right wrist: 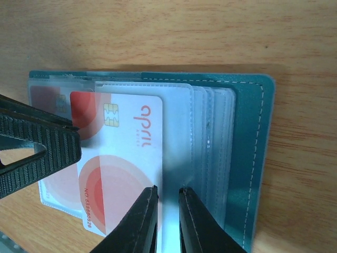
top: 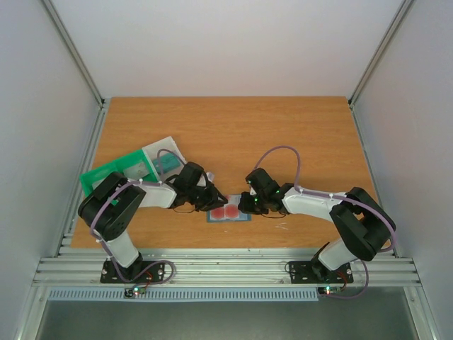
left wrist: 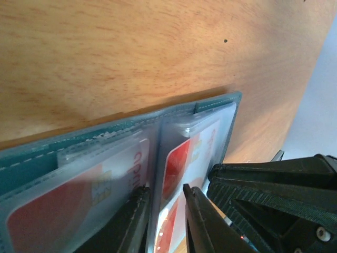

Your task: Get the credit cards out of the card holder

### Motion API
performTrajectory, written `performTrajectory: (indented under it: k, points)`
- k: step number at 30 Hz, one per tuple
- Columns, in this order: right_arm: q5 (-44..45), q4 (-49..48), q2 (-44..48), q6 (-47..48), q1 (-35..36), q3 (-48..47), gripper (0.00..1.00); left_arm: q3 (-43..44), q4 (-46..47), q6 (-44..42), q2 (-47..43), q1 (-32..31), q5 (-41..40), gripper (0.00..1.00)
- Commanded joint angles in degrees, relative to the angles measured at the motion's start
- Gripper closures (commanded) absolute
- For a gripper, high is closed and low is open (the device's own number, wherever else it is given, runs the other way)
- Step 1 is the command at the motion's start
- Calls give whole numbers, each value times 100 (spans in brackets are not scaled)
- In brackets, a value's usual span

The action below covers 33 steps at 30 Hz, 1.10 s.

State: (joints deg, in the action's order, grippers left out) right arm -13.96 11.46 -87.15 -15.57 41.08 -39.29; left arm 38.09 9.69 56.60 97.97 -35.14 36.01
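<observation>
Table [top: 283,134], one. Trays, two, at the left rear: a green tray [top: 95,177] and, overlapping its right side, a clear whitish tray [top: 157,150] holding one teal card [top: 168,164]. Left gripper [left wrist: 166,200], one: jaws narrowly apart over the card holder's left half, a clear sleeve leaf between the fingers; whether it is clamped cannot be told. Card holder [right wrist: 247,132], one: laid open flat near the table's front edge, midway between the two arms, long axis running left to right, spine front to back. It holds two visible red-and-white credit cards [right wrist: 124,153], one on each side of the fold. Right gripper [right wrist: 167,211], one: tips almost together at a sleeve edge on the holder's right half; grip not discernible.
</observation>
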Motion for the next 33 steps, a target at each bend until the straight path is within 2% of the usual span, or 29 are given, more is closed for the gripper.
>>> performTrajectory:
  k: [1, 8, 13, 24, 33]
  points:
    - [39, -92, -82, -57, -21, 88, 87, -56, 263, 44, 60, -28, -4, 82]
    - [34, -109, -69, -86, -26, 114, 87, -150, 680, 283, 34, -27, 194, 99]
    - [33, -101, -48, -85, -39, 120, 87, -197, 593, 380, -215, -28, 130, 99]
    - [51, -66, -21, -94, -56, 101, 87, -266, -571, 145, -977, 19, -579, 100]
    - [32, 47, 186, -136, -80, 63, 87, -386, -1517, 0, -2041, 107, -1349, 100]
